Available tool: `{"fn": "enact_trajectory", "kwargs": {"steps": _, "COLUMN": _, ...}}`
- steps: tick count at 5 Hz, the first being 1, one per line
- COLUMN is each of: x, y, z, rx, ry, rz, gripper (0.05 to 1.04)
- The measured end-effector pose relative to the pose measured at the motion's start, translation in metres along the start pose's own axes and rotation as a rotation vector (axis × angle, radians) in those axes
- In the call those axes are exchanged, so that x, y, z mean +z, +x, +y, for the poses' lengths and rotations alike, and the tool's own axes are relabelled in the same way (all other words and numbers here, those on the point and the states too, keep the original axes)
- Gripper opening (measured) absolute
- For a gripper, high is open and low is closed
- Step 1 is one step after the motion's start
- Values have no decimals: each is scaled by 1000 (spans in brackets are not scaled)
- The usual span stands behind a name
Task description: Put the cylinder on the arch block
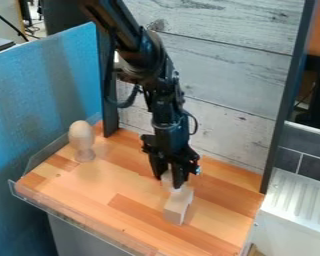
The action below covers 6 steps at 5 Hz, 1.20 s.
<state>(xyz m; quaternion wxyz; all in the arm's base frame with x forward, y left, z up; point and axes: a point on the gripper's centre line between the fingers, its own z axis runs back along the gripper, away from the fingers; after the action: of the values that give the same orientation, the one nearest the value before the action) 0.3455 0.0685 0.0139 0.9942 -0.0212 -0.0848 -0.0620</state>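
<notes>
Clear edging (89, 228) runs along the near side of a wooden work surface (122, 195), made of butt-joined strips in light and reddish-brown tones; the edging turns up the left side too. Below it, a plain grey panel (76, 239). Lower right, beside the surface: a white ribbed panel (293, 200), with dark grey tiles (306, 160) and pale joints above it. Left boundary is an upright blue panel (46, 85); back boundary is a wall of whitewashed planks (219, 75), knots and grain visible, framed by a dark post (108, 82) at left and a second dark post (287, 100) at right. Cables (9, 22) show at upper left. Robot arm enters from the top edge; gripper (169, 181) hangs low over the right half of the surface, fingers pinching the pale cylinder (167, 180), partly hidden by them. Cylinder sits at the far end of the arch block (176, 206); contact between the two cannot be told. Egg-topped wooden piece (82, 140) stands upright near the left rear, well apart from the block.
</notes>
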Motion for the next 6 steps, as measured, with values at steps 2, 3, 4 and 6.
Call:
{"fn": "enact_trajectory", "kwargs": {"steps": 2, "x": -3, "y": 4, "z": -9, "rx": -14, "ry": 6, "rz": -21, "gripper": 532}}
{"fn": "enact_trajectory", "kwargs": {"steps": 3, "x": -9, "y": 3, "z": -9, "rx": -5, "ry": 10, "rz": -22, "gripper": 584}}
{"fn": "enact_trajectory", "kwargs": {"steps": 4, "x": -13, "y": 2, "z": -9, "rx": -2, "ry": 22, "rz": -36, "gripper": 875}}
{"fn": "enact_trajectory", "kwargs": {"steps": 6, "x": 4, "y": -7, "z": -12, "rx": -14, "ry": -17, "rz": -47, "gripper": 1007}}
